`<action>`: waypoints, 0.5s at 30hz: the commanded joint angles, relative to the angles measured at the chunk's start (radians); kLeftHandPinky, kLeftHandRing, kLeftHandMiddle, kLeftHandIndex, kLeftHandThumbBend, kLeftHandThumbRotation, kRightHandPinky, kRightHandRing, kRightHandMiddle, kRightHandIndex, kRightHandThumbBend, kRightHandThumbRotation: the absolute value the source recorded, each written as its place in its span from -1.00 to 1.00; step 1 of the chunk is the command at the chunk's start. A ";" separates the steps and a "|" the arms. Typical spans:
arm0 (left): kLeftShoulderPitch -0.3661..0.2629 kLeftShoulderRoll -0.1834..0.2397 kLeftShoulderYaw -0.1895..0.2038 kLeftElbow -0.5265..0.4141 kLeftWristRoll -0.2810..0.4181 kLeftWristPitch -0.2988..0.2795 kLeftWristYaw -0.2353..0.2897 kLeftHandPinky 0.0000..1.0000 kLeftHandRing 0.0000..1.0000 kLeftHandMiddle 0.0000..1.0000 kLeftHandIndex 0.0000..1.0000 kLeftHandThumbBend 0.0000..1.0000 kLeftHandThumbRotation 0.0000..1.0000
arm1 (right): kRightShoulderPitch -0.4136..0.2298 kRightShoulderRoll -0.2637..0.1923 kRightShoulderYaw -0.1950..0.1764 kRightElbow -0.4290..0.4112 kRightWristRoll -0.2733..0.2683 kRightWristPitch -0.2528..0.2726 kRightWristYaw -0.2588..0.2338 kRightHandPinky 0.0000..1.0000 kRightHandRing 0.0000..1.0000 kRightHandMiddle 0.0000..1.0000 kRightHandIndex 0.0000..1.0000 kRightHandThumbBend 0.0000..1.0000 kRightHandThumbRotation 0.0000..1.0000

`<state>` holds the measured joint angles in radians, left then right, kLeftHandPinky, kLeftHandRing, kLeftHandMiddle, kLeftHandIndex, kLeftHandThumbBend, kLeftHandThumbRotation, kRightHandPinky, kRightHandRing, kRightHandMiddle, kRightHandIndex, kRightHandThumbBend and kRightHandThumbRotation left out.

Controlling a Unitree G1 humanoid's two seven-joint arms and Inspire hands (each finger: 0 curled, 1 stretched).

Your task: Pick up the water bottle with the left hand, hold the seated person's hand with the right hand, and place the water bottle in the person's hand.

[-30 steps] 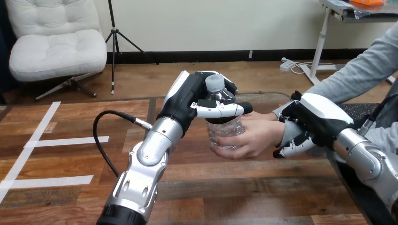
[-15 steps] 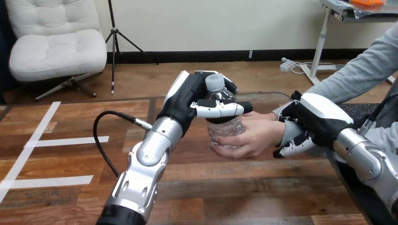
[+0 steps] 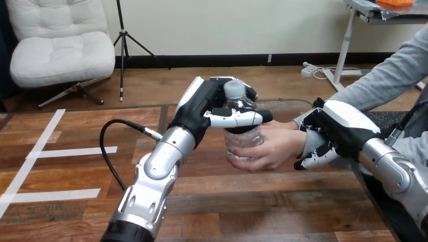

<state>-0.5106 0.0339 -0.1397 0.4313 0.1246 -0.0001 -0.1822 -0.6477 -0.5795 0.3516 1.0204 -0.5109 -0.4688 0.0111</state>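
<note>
Clear water bottle, pale cap

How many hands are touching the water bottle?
2. The left hand grips the top of the water bottle; the person's hand wraps its lower part. The right hand curls round the person's wrist.

The person's hand hides the base of the water bottle.

Clear ribbed plastic water bottle — glossy below the left hand's smooth black-and-white plastic fingers, matt white cap above them — grainy brown wooden table.
</note>
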 commanded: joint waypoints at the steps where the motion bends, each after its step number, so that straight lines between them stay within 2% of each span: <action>1: -0.047 -0.002 0.001 -0.001 -0.016 -0.054 -0.017 0.60 0.74 0.80 0.80 0.99 0.28 | -0.013 0.017 -0.016 -0.032 0.006 -0.014 -0.019 -0.51 -0.42 -0.30 -0.25 0.48 -1.00; 15: -0.054 0.018 -0.001 0.038 -0.010 -0.127 -0.058 0.84 0.93 0.96 0.93 1.00 0.51 | -0.016 0.018 -0.016 -0.026 0.006 -0.018 -0.019 -0.51 -0.43 -0.31 -0.27 0.49 -1.00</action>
<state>-0.5110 0.0374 -0.1416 0.4490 0.1220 -0.0780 -0.2274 -0.6464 -0.5800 0.3516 1.0205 -0.5132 -0.4688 0.0110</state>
